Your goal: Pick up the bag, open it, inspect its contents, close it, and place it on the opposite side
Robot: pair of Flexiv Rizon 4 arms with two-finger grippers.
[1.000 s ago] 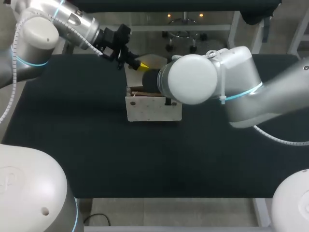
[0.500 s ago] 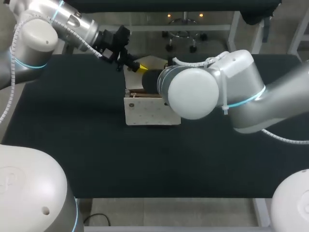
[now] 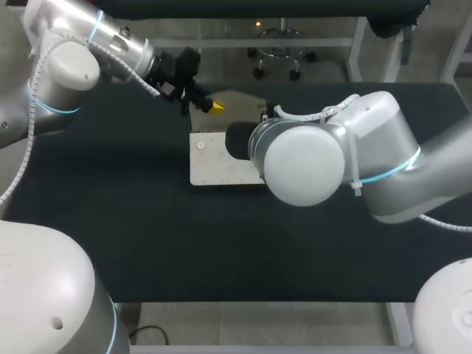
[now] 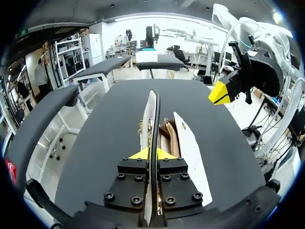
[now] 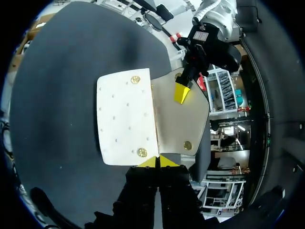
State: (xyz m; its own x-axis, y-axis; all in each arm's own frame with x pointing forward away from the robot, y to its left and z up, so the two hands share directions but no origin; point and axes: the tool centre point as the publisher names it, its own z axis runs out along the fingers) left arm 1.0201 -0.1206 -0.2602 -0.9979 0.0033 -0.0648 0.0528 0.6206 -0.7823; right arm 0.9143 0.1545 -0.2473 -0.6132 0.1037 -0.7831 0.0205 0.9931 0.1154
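Standing by the table, I see a small white bag held up above the dark top, directly under the right gripper and just ahead of the left gripper. The left one is clamped on the outer edge of the flap. From its own wrist, the thin dark-rimmed edge runs straight out between the two yellow tips, both pressing on it. The right gripper's fingers are pressed together with nothing between them that I can make out. It seems to hang over the bag's edge by the fold line rather than touch it, though I cannot be sure.

The flap is turned back with its grey lining up, and brown pockets show beside the held edge, so the bag looks open.

It looks light to me, with panels stiff enough to keep their shape and a soft fold where the flap joins the body. The smooth white face offers narrow tips nothing to pinch and is probably slippery. The flap's rim, where the left gripper already sits, or the top edge of the studded front panel, seems the better hold. Lifted by the flap alone, the body would likely swing from the fold. The brass snaps will probably need a firm press to close.
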